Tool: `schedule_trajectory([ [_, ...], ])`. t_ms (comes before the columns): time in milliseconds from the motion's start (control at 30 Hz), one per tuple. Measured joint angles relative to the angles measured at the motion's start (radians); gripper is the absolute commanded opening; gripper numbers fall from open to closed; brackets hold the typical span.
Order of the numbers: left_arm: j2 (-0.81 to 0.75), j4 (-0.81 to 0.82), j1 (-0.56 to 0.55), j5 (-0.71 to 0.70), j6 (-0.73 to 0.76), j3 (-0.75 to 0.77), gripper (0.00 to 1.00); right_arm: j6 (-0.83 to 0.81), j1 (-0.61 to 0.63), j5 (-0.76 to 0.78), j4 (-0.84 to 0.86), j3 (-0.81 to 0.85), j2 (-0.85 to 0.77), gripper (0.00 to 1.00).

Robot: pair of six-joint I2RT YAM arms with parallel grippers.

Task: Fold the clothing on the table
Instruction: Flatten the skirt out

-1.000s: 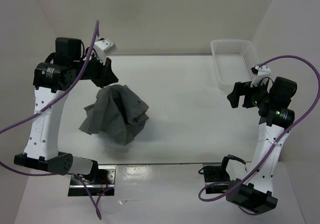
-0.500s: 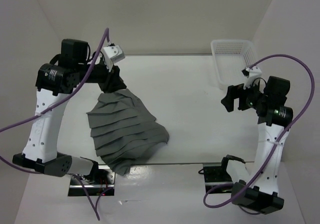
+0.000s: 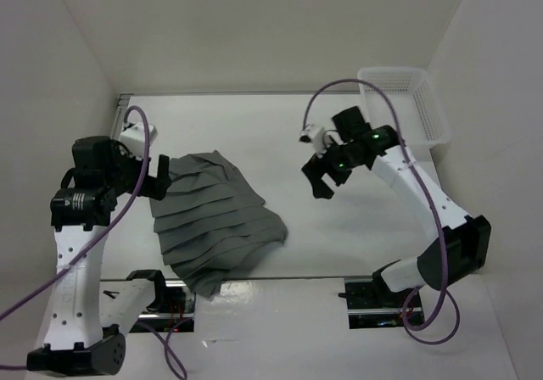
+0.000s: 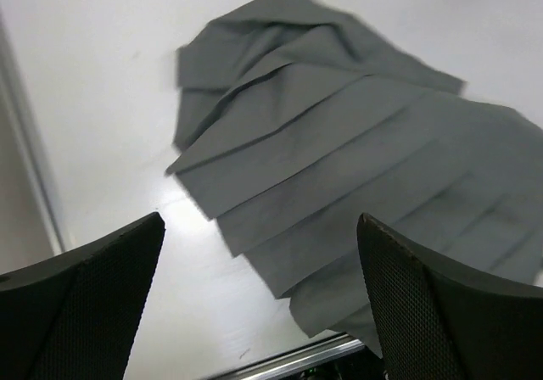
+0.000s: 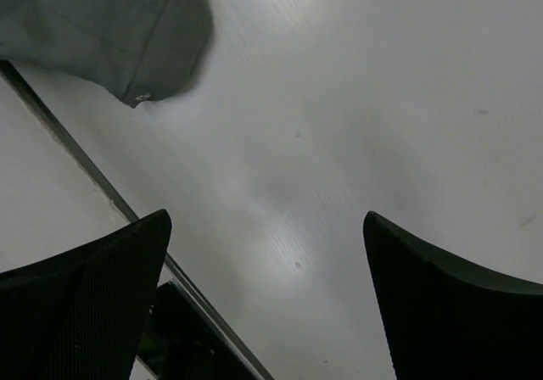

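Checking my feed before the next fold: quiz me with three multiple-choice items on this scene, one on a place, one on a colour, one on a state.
1. Where does the basket stand?
A. At the far right corner of the table
B. At the near left corner
C. On top of the skirt

2. What colour is the skirt?
A. Red
B. Dark grey
C. Yellow

3. How is the left tool?
A. Shut on the skirt
B. Open, holding nothing
C. Out of view

Answers:
1 A, the overhead view shows it at the far right corner.
2 B, the pleated cloth is dark grey in every view.
3 B, the left wrist view shows its fingers wide apart with the skirt lying flat below them.
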Motion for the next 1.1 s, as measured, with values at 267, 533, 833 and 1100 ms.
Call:
schedule_trajectory([
  [267,-0.082,0.064,0.279,-0.045,-0.058,-0.143,1.00,0.011,0.428,0.164,0.089,-0.116,0.077,0.98],
  [533,-0.106,0.116,0.372,-0.055,-0.082,-0.147,1.00,0.057,0.730,0.377,0.252,-0.243,0.082,0.98],
  [833,-0.112,0.130,0.426,-0.070,-0.086,-0.165,1.00,0.079,0.821,0.510,0.490,-0.342,0.198,0.99],
  [1100,-0.138,0.145,0.451,-0.072,-0.086,-0.167,1.00,0.078,0.820,0.547,0.686,-0.406,0.290,0.38],
])
